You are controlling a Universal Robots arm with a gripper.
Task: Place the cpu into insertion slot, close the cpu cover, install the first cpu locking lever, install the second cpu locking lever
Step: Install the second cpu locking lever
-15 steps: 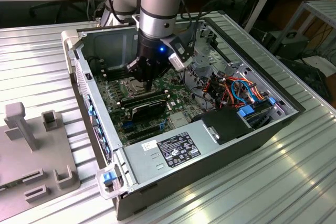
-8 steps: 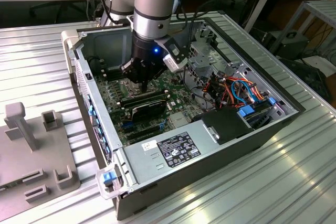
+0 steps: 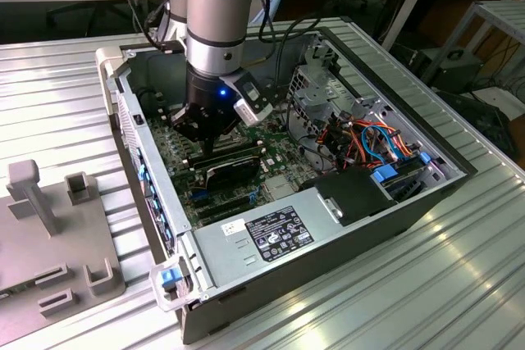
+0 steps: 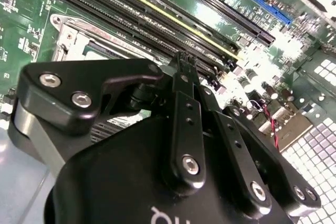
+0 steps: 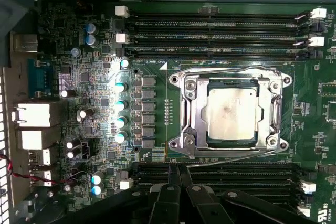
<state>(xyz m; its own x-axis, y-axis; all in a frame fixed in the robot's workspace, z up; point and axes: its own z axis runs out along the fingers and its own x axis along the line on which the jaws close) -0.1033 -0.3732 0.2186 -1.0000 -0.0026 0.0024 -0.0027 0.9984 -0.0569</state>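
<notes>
In the first wrist view the cpu (image 5: pixel 232 113), a square chip with a silvery-tan top, lies flat in the insertion slot (image 5: pixel 231 81) on the green board. The silver cpu cover (image 5: pixel 192 114) is folded down around it, and the chip shows through its window. One thin wire lever (image 5: pixel 226 70) runs along the socket's far side. A second lever (image 5: pixel 220 161) lies slanted along the near side, its end by my fingertips. My gripper (image 5: pixel 177 170) is shut with its black fingers pressed together beside the socket, over the memory slots (image 4: pixel 157 11). In the exterior view the gripper (image 3: pixel 209 143) reaches down into the case.
The open computer case (image 3: pixel 394 211) lies on a ribbed metal table. Inside it are a power supply (image 3: pixel 279 231) at the front and a bundle of cables (image 3: pixel 369 141) at the exterior view's right. A grey fixture (image 3: pixel 57 227) stands at the exterior view's left. Rows of memory slots flank the socket.
</notes>
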